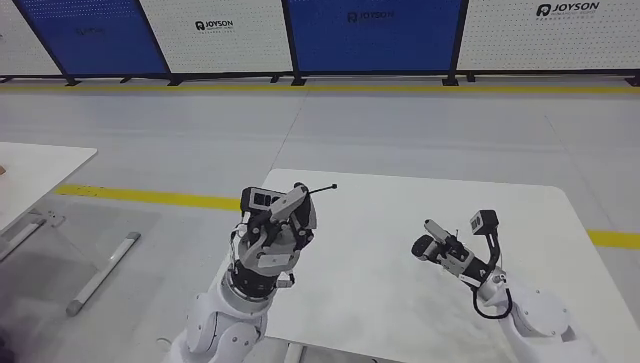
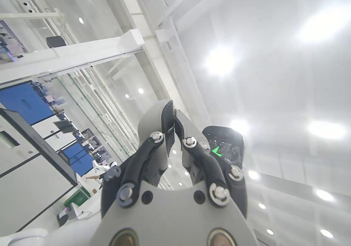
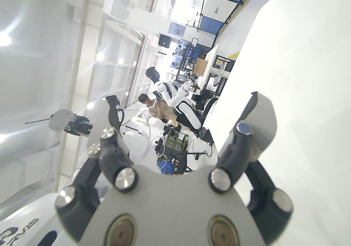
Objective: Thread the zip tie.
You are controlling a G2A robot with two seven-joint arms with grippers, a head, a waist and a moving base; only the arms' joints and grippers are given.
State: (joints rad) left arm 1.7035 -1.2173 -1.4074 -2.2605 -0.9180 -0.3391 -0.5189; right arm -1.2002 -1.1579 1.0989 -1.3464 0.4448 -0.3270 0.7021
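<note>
We saw one large white surface [image 1: 420, 303] spread beneath two pincers. A second white surface [image 1: 35, 163] stood well apart across the grey floor [image 1: 200, 133], on the far side of the left pincer [image 1: 303, 196] from the right one. The left pincer was held up above the main surface. Its two fingers [image 2: 167, 118] were pressed together, pads meeting, clamped on the one zip tie [image 1: 322, 189]. The right pincer [image 1: 422, 240] was held well above the surface and well apart from the left, with its two fingers [image 3: 259, 115] spread wide. The single zip tie, thin and black, stuck out straight beyond the left pincer's fingertips. It slanted up and away from the robot, leaning toward the right pincer's side. Its free end carried a small knob and touched neither the surface nor the right pincer.
</note>
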